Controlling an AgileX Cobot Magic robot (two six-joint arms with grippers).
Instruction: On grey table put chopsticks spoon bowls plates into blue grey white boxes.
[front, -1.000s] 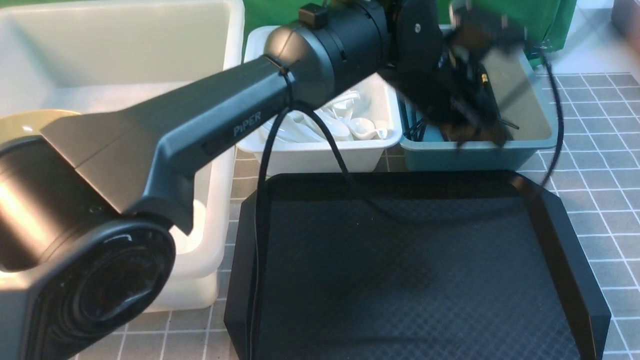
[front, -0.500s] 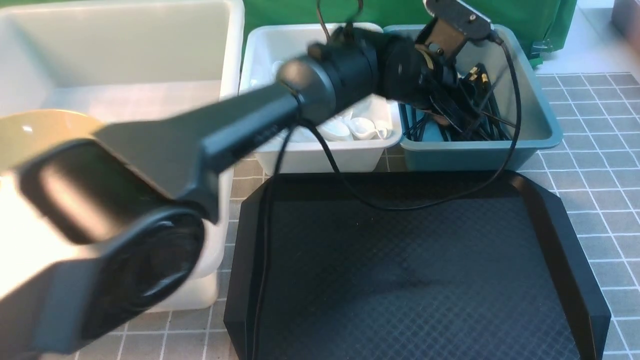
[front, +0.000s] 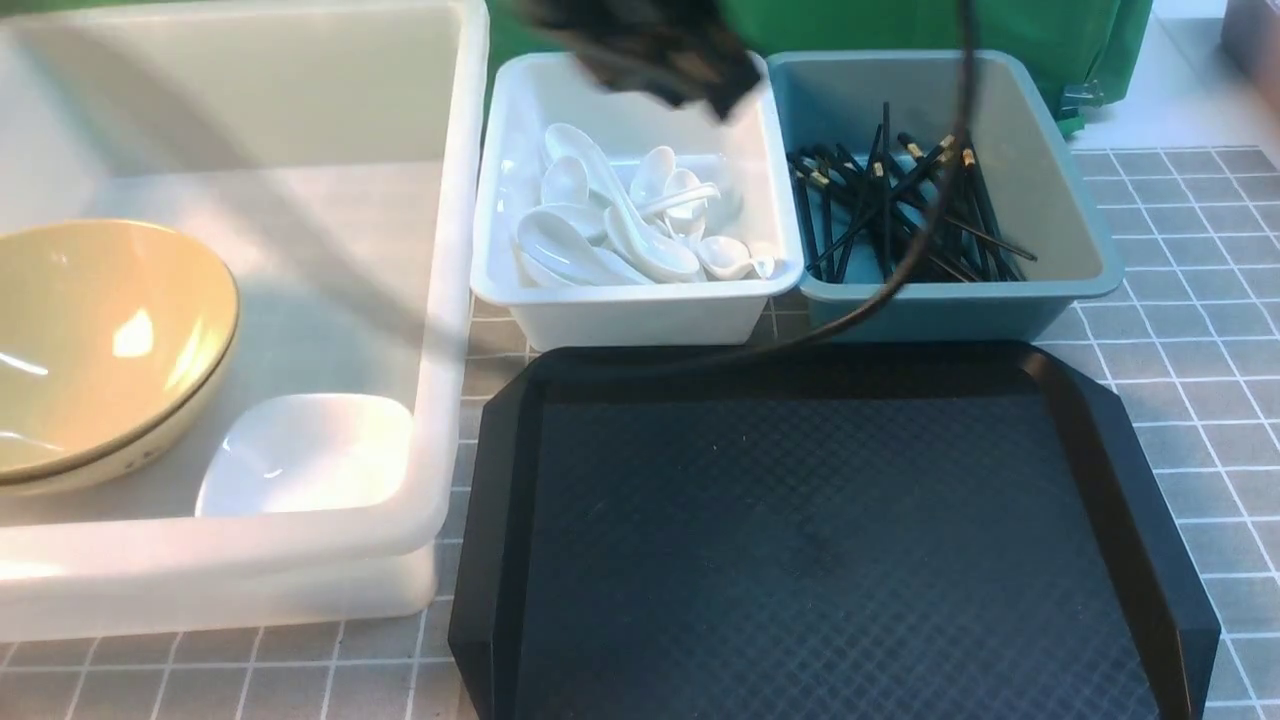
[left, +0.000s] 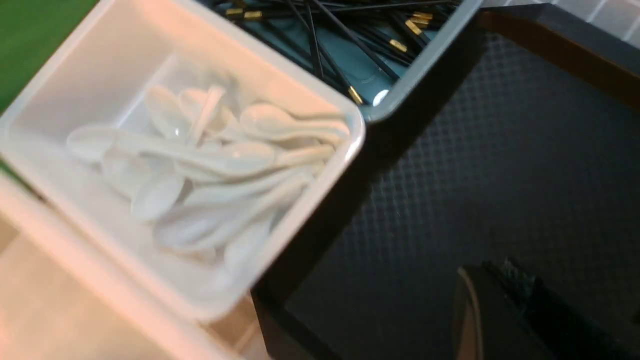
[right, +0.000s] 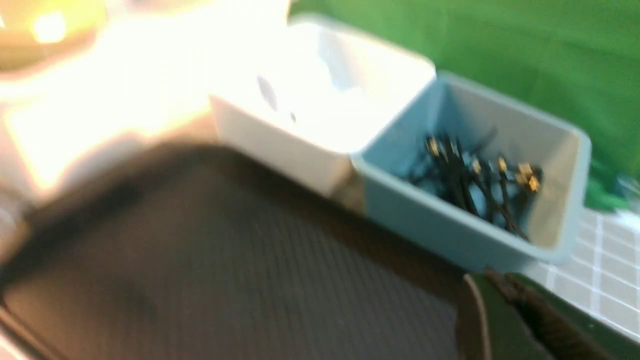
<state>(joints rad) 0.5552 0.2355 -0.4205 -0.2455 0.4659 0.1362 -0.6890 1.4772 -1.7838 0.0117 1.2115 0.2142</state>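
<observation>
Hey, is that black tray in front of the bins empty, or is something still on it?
Empty. The front view shows the black tray with only its bare diamond-textured floor; no chopsticks, spoons or dishes lie on it.

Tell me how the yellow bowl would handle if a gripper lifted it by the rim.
The bowl looks glossy, so probably slippery. It seems ceramic, likely heavy and chippable. It already leans in the tub, so it may rock.
</observation>
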